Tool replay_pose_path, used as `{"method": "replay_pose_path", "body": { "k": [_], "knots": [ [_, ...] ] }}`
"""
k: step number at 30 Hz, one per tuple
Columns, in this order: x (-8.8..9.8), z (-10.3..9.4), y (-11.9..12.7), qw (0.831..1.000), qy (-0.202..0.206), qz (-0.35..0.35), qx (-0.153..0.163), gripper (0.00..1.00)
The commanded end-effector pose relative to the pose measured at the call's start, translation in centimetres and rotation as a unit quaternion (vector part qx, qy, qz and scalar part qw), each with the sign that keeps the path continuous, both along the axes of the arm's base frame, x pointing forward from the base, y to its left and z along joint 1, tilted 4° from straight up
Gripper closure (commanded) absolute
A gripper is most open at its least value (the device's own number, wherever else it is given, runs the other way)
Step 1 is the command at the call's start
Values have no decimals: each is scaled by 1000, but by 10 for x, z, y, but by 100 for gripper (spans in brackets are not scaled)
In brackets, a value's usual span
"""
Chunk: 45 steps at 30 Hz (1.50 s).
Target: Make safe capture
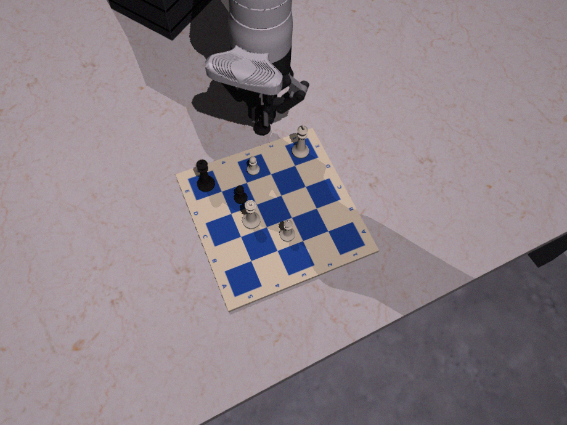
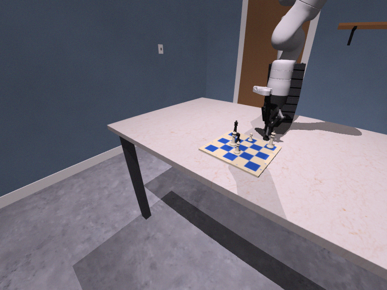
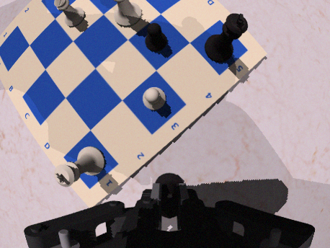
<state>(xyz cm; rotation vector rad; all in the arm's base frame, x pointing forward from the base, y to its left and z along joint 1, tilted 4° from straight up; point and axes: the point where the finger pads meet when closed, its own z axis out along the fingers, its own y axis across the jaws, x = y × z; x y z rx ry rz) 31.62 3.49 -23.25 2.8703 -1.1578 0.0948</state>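
Observation:
My gripper (image 1: 262,122) (image 2: 266,134) (image 3: 168,195) is shut on a small black piece (image 1: 262,129) (image 3: 167,182). It holds the piece upright and low over the table, just beyond the board's E edge near file 2. I cannot tell whether the piece's base touches the table. The blue and cream board (image 1: 320,260) (image 2: 259,173) (image 3: 120,69) carries a tall black piece (image 1: 204,175) (image 3: 223,40) on E5, a black pawn (image 1: 239,194) (image 3: 155,37) on D4, a white pawn (image 1: 252,165) (image 3: 153,98) on E3, a white king (image 1: 300,141) (image 3: 78,167) on E1, a white queen (image 1: 250,214) (image 3: 122,4) on C4 and a white bishop (image 1: 286,229) (image 3: 67,9) on B3. All stand upright.
The arm's dark base block (image 1: 151,13) (image 2: 293,93) stands behind the gripper. The table's front edge (image 1: 411,311) runs diagonally close to the board's A1 corner. Marble table top (image 1: 434,114) lies right and left of the board.

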Motion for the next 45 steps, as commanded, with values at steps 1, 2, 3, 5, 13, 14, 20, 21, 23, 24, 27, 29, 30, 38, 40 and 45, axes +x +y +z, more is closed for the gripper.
{"method": "replay_pose_path", "body": {
  "k": [1,2,3,5,13,14,20,21,23,24,27,29,30,38,40,45],
  "knots": [
    [0,0,0,1000,0,0,0,100],
    [0,-1,0,1000,0,0,0,100],
    [0,-1,0,1000,0,0,0,100],
    [0,-1,0,1000,0,0,0,100],
    [0,-2,0,1000,0,0,0,100],
    [0,-2,0,1000,0,0,0,100],
    [0,-2,0,1000,0,0,0,100],
    [0,-2,0,1000,0,0,0,100],
    [0,-2,0,1000,0,0,0,100],
    [0,-2,0,1000,0,0,0,100],
    [0,-2,0,1000,0,0,0,100],
    [0,-2,0,1000,0,0,0,100],
    [0,-2,0,1000,0,0,0,100],
    [0,-2,0,1000,0,0,0,100],
    [0,-2,0,1000,0,0,0,100],
    [0,-2,0,1000,0,0,0,100]
  ]
}}
